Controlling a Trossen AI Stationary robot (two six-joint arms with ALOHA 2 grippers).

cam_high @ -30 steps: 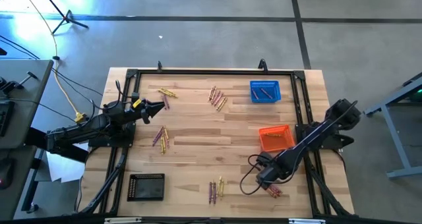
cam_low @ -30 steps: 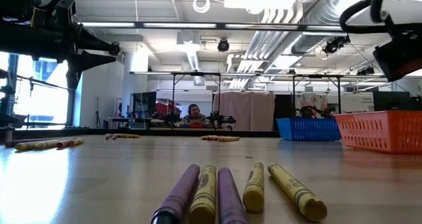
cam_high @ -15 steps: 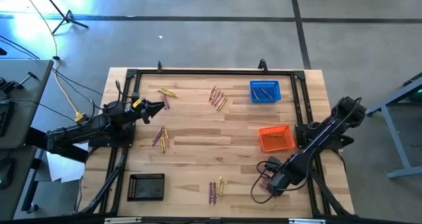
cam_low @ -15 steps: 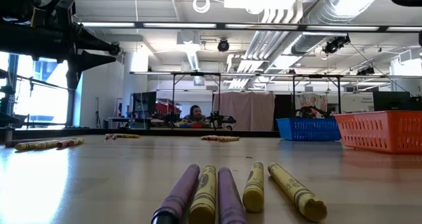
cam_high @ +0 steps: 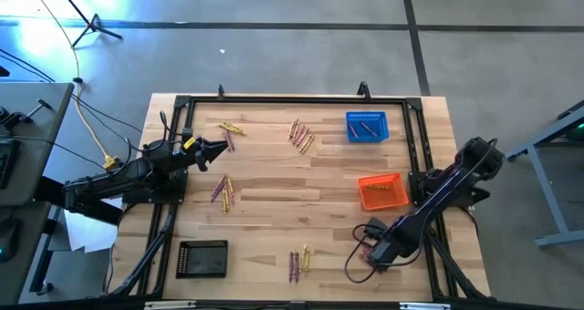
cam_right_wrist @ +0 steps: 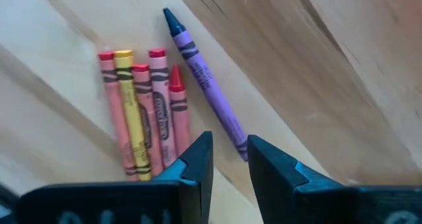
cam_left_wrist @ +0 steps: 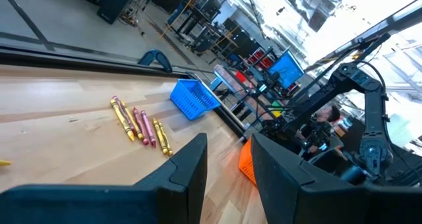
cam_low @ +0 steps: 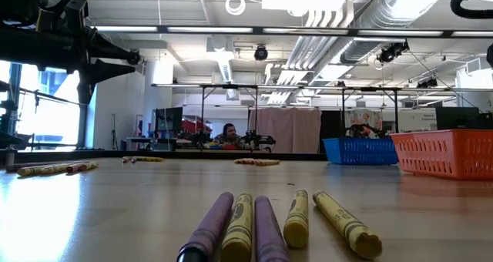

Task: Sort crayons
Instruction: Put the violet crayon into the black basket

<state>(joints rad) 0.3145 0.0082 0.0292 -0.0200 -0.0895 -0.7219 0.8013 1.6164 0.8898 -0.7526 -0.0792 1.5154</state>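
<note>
High view shows the right arm reaching low toward the bench's near right corner, its right gripper [cam_right_wrist: 227,161] pointing down over a cluster of crayons [cam_right_wrist: 142,112] and a purple crayon [cam_right_wrist: 208,79], fingers slightly apart, holding nothing. The left gripper [cam_high: 219,148] waits above the bench's left edge, level, fingers slightly apart, empty. Other crayons lie scattered across the bench [cam_high: 274,191].

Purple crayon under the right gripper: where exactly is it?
In the right wrist view, the purple crayon lies apart, beside a red-and-yellow crayon cluster, ahead of the right gripper.
</note>
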